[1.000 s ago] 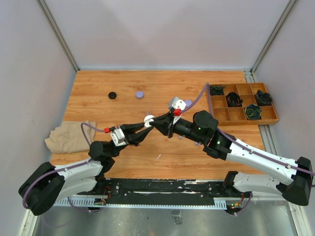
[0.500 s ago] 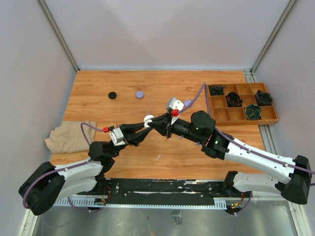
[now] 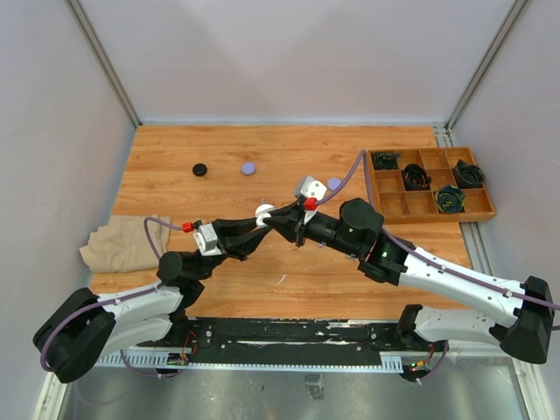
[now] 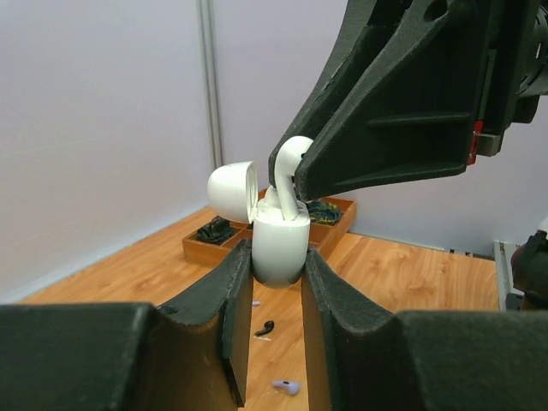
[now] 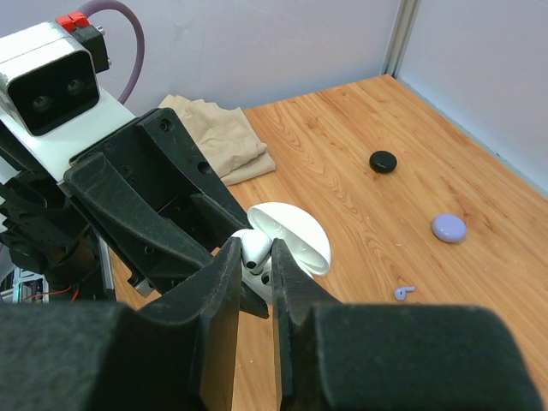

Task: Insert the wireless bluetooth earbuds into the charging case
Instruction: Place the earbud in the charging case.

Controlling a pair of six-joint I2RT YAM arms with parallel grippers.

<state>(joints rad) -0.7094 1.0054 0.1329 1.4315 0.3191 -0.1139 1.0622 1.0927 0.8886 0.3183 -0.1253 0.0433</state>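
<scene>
A beige cloth (image 3: 127,243) lies at the near-left edge of the desk (image 3: 350,149). Over mid-desk, the left end effector (image 4: 276,261) is clamped on the white charging case (image 4: 280,244), which is upright with its lid open. The right end effector (image 5: 254,261) pinches a white earbud (image 4: 288,163), stem down at the case mouth; seating depth is unclear. A black earbud (image 4: 265,328) lies on the desk beneath. A black case (image 3: 200,170) and a lavender case (image 3: 248,167) sit toward the far edge.
</scene>
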